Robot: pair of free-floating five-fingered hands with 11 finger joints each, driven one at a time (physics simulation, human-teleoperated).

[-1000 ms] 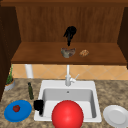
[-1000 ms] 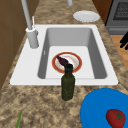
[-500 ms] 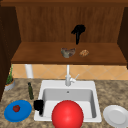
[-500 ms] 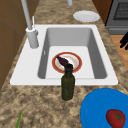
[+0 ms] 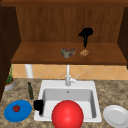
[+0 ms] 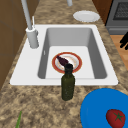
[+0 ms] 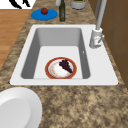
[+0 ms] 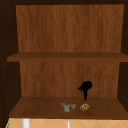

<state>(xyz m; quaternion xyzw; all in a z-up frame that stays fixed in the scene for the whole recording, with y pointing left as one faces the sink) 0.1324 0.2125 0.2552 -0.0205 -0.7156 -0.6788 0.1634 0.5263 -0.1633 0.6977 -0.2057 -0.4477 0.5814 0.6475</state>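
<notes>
Reaching down, fingers extended and holding nothing: right hand [image 5: 85,33] just above small round brown lump [image 5: 84,52] on wooden shelf [image 5: 37,53]; closing around it probably next.

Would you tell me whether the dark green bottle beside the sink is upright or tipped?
Upright: the bottle stands on its base on the counter, neck pointing up.

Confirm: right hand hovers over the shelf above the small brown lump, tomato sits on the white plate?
Not quite. The tomato sits on the blue plate, as the front view shows; the white plate is bare. The rest holds: the right hand hovers over the shelf, fingers pointing down above the brown lump.
</notes>
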